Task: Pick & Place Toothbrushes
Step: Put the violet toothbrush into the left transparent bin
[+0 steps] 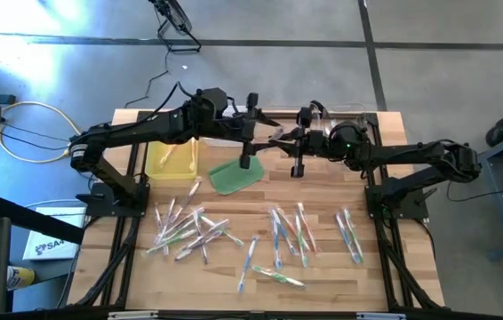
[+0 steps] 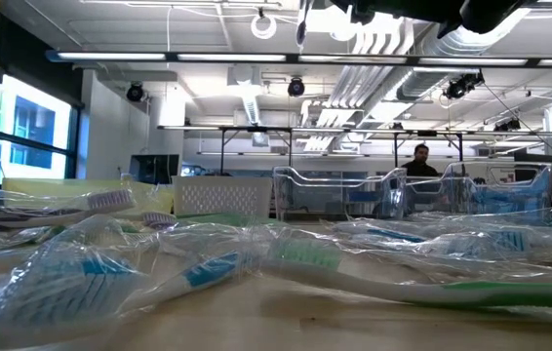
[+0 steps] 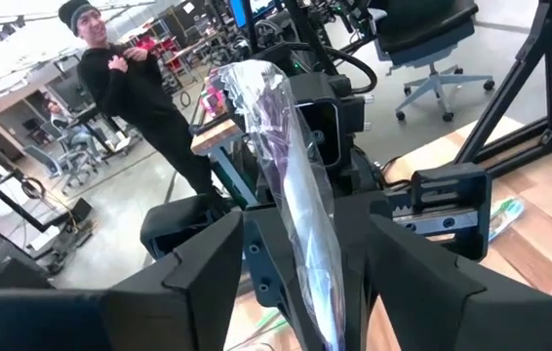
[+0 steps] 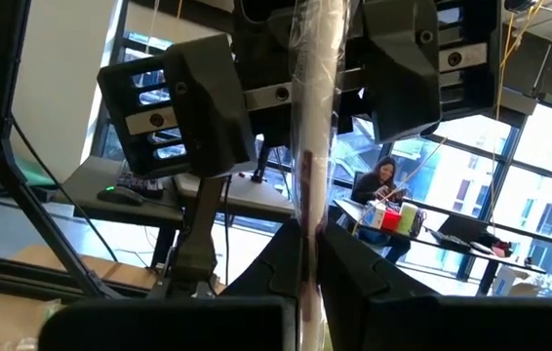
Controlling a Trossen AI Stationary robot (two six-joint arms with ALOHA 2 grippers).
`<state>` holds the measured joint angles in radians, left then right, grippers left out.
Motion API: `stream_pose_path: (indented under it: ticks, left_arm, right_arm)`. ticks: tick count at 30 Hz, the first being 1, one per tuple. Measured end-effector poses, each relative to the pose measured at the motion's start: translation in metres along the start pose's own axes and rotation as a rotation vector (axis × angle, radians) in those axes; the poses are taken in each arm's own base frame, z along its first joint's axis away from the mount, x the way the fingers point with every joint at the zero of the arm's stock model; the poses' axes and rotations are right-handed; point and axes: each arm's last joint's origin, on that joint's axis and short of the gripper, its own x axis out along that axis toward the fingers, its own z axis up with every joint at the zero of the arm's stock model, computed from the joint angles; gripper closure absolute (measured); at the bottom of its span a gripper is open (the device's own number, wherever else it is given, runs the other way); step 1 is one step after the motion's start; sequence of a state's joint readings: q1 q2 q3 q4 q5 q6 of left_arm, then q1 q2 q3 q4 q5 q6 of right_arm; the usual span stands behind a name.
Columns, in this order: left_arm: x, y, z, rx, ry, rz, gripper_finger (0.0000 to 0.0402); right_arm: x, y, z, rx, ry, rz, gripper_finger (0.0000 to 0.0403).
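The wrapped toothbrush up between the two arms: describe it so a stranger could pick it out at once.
Start at the far middle of the wooden table, where the two arms meet above it. There the right hand is shut on a toothbrush in a clear wrapper, standing between the left hand's open fingers. The other toothbrushes lie on the table.

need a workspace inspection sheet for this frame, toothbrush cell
Surface: wooden table, bare between the piles.
Job's things: toothbrushes lie loose in three groups along the near half, many in clear wrappers. One wrapped toothbrush is in the air over the far middle.
Clutter: green pad; yellow tray beside it.
Hands: left hand open, fingers either side of the wrapped toothbrush; right hand shut on it.
Cables: yellow cable on the floor left of the table.
Surroundings: a person stands beyond the table; another sits at a desk.
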<state>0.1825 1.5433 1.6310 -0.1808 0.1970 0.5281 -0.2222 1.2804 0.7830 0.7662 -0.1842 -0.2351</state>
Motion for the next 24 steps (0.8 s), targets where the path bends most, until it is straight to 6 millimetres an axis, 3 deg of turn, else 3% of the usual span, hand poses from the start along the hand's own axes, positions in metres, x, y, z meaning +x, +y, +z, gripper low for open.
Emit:
stream_pose_path:
  ticks: [18, 24]
  left_arm:
    - [-0.0003, -0.0005, -0.0007, -0.011, 0.008, -0.006, 0.0183]
    - [-0.0084, -0.0035, -0.0016, 0.099, 0.047, -0.064, 0.0183]
  right_arm:
    - [0.0000, -0.0011, -0.0003, 0.002, 0.008, -0.033, 0.0391]
    - [-0.0001, -0.0011, -0.0020, 0.005, 0.029, -0.047, 0.0391]
